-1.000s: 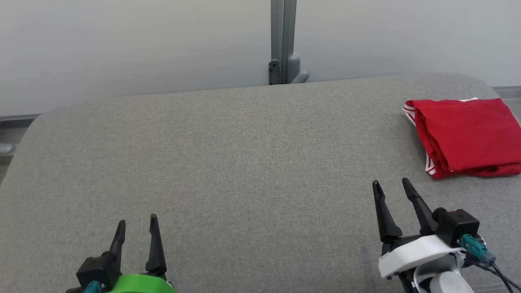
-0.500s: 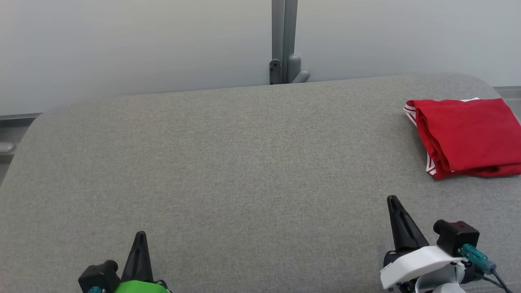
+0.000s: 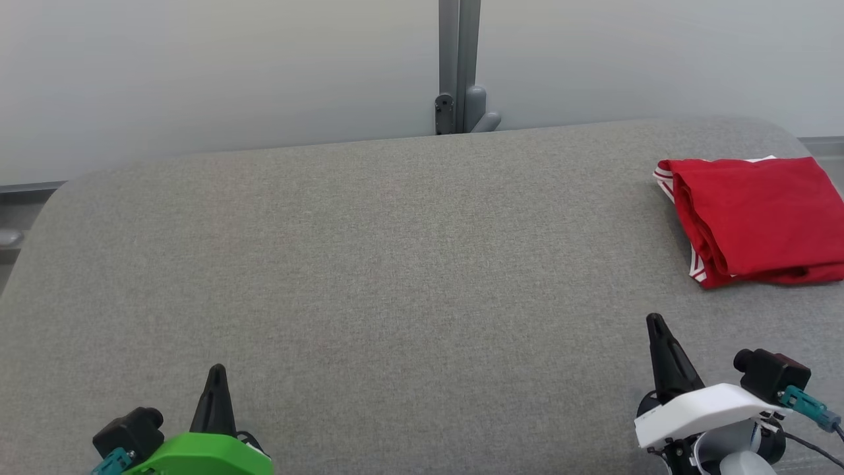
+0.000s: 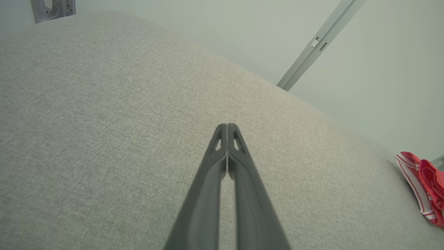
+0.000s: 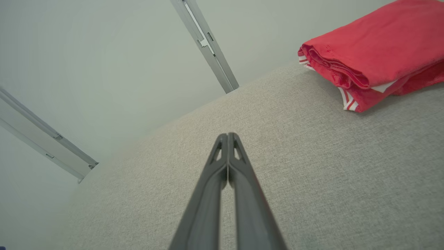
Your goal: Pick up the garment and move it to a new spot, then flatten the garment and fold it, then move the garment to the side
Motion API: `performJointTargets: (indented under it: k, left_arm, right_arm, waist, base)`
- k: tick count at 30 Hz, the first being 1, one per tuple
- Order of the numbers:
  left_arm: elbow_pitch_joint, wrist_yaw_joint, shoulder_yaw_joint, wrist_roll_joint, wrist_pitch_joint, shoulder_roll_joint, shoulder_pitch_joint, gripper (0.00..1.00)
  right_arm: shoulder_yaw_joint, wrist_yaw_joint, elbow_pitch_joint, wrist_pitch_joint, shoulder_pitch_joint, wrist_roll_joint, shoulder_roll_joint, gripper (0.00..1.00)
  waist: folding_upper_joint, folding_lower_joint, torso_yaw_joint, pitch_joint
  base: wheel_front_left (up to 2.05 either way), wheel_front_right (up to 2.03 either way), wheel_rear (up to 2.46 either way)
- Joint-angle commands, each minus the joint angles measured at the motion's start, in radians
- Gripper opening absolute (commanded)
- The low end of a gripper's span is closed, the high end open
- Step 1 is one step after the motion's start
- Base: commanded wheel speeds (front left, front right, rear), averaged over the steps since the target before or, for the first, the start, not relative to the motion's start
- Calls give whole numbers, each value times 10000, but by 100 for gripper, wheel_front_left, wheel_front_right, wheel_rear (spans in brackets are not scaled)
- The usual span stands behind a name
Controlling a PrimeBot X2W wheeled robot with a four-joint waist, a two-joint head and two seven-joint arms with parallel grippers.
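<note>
Red folded garment [image 3: 752, 221], white-striped trim

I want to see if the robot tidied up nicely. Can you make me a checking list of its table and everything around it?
Surface: grey fabric surface, smooth, rounded far corners.
Job's things: red garment with white-striped trim, folded, lying at the far right of the surface and running off the head view's right edge.
Clutter: nothing seen.
Tools: left tool shut, holding nothing, over bare fabric at the near left; right tool shut, holding nothing, near right, apart from the garment.
Cables: dark cable from a teal plug at the right wrist, hanging off the near edge of the view.
Surroundings: pale wall behind, with a grey post in the middle.
</note>
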Motion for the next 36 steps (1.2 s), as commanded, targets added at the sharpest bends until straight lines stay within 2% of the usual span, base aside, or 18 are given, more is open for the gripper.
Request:
performJointTargets:
  k: [1, 36]
  left_arm:
    - [-82, -106, 114, -387, 85, 16, -387, 0]
    - [370, -720, 848, -4440, 1320, -108, -1440, 0]
  right_arm:
    - [-91, -2, -87, 89, -339, 426, -71, 0]
    - [-845, -4, 357, 1099, -908, 4897, -144, 0]
  waist:
    - [17, 0, -3, 6]
    - [47, 0, -59, 129]
  base:
    - [0, 0, 0]
    - [0, 0, 0]
